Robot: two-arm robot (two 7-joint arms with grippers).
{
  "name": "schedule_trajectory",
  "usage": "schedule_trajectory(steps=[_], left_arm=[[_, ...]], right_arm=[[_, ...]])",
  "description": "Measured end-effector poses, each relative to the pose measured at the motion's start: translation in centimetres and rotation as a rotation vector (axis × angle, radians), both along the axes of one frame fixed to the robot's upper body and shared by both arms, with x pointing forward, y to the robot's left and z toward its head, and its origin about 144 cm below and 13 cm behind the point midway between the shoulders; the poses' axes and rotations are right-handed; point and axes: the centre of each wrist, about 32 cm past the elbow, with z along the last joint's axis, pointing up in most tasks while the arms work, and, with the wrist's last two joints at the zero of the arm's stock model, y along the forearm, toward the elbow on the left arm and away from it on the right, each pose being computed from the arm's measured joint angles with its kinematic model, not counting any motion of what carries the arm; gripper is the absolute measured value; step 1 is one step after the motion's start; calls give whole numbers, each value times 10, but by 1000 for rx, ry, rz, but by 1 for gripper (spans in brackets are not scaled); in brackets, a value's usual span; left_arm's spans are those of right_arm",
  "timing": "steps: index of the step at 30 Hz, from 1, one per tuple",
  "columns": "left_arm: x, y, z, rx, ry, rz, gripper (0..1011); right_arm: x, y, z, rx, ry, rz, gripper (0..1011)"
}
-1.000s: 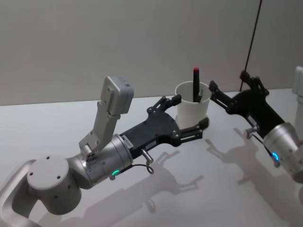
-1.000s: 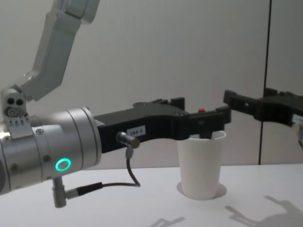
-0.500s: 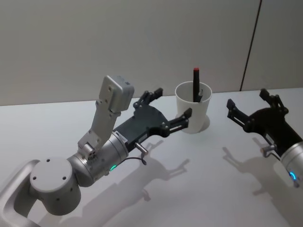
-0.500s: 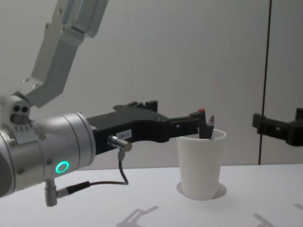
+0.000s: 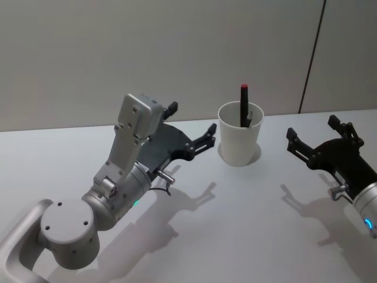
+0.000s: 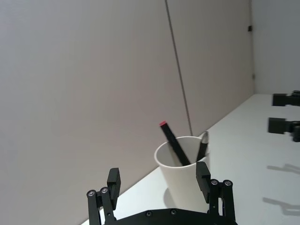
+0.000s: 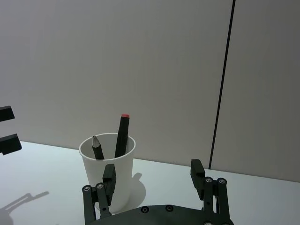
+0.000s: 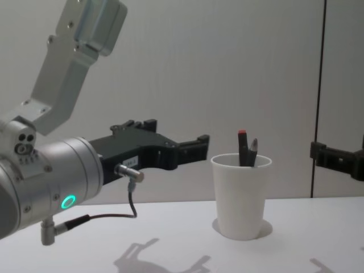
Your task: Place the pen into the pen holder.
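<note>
Now both grippers have drawn back from the cup, where a second ago they were close on either side of it, so the pen looks delivered and the job seems as good as done. Nearest, at the lower left of the head view, the left gripper [image 5: 191, 127] hangs over the table [image 5: 235, 224] with its fingers spread wide, holding nothing and touching nothing; the chest view has it at centre left, just short of the cup's rim. At the right edge of the head view the right gripper [image 5: 318, 136] is likewise spread and empty, well apart from the cup. Farther back, upper centre, the white paper cup [image 5: 240, 144] stands upright on the table with a black pen with a red end [image 5: 242, 104] leaning inside it, its top poking above the rim. A second, darker pen with a grey tip [image 7: 97, 147] rests beside it in the same cup.
</note>
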Motion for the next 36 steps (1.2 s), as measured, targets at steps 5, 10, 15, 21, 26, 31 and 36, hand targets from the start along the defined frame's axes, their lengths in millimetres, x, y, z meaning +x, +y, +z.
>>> schedule_trajectory(steps=[5, 10, 15, 21, 26, 31, 36], left_arm=[[0, 0, -1, 14, -18, 55, 1001], [0, 0, -3, 28, -38, 111, 1001], [0, 0, -3, 35, -49, 138, 1001], [0, 0, -3, 36, -50, 142, 1001], [0, 0, -3, 36, -50, 143, 1001], [0, 0, -4, 36, -50, 143, 1001], [0, 0, -4, 35, -50, 143, 1001]], right_arm=[[0, 0, 0, 0, 0, 0, 1001], [0, 0, 0, 0, 0, 1, 1001], [0, 0, 0, 0, 0, 1, 1002], [0, 0, 0, 0, -1, 1, 1001], [0, 0, 0, 0, -1, 1, 1001], [0, 0, 0, 0, -1, 1, 1001], [0, 0, 0, 0, 0, 1, 1001]])
